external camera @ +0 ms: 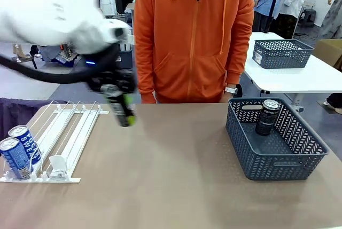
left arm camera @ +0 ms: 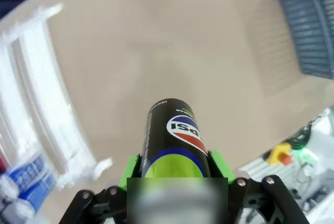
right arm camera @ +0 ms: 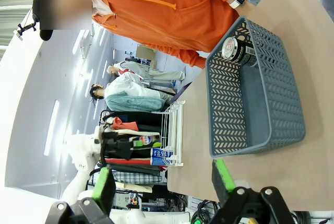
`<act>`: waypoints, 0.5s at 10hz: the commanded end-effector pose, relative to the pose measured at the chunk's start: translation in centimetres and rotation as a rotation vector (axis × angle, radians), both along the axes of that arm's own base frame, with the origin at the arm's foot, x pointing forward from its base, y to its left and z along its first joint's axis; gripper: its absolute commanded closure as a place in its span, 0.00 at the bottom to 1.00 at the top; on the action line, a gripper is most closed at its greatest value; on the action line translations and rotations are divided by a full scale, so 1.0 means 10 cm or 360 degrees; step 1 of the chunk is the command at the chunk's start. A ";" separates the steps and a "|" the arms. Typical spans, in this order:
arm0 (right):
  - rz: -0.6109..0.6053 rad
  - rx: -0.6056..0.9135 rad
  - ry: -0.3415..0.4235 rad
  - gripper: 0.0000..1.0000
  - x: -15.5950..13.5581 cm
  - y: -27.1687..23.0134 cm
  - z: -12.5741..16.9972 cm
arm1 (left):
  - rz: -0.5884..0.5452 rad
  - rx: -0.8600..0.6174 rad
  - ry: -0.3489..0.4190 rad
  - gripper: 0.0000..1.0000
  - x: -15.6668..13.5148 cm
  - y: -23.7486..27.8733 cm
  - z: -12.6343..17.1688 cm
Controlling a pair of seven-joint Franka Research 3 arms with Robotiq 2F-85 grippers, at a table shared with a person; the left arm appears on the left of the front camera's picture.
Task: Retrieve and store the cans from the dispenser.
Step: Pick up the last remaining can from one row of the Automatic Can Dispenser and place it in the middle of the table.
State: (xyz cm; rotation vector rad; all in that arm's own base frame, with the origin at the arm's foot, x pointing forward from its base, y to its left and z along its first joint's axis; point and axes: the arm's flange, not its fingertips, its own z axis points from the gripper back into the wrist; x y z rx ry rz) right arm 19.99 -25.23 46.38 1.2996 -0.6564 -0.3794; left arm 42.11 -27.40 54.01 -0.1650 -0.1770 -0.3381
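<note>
**Can aloft, basket off to the right**

Left pincer [external camera: 124, 112] is clenched on a dark can [external camera: 118, 103], hanging over the table [external camera: 176, 186] just right of the dispenser [external camera: 69, 127]. The can is tilted, its lower end leaning rightward. The basket [external camera: 270, 166], with a stored can [external camera: 267, 117] inside, lies well apart to the robot's right, across the middle. Right pincer [right arm camera: 163, 178] gapes released and empty, likely nearer the basket. Two blue cans [external camera: 18, 151] sit at the dispenser's front.

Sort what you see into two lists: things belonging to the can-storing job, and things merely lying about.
Job: dispenser, two blue cans, dark can in left gripper, near basket holding second dark can.
Lying about: far-table basket.
</note>
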 end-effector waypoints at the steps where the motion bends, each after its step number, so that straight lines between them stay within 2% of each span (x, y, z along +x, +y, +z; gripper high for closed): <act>1: -0.0007 0.0004 -0.0059 0.00 0.02 -0.01 0.03 | -0.0160 0.0140 0.0073 1.00 0.51 -0.66 -0.20; 2: -0.0007 0.0004 -0.0059 0.00 0.02 -0.01 0.03 | -0.0217 0.0234 0.0063 1.00 0.58 -0.99 -0.49; 3: -0.0007 0.0004 -0.0059 0.00 0.02 -0.01 0.03 | -0.0242 0.0216 0.0152 1.00 0.67 -1.10 -0.68; 5: -0.0007 0.0004 -0.0059 0.00 0.02 -0.01 0.03 | -0.0243 0.0242 0.0166 1.00 0.72 -1.19 -0.92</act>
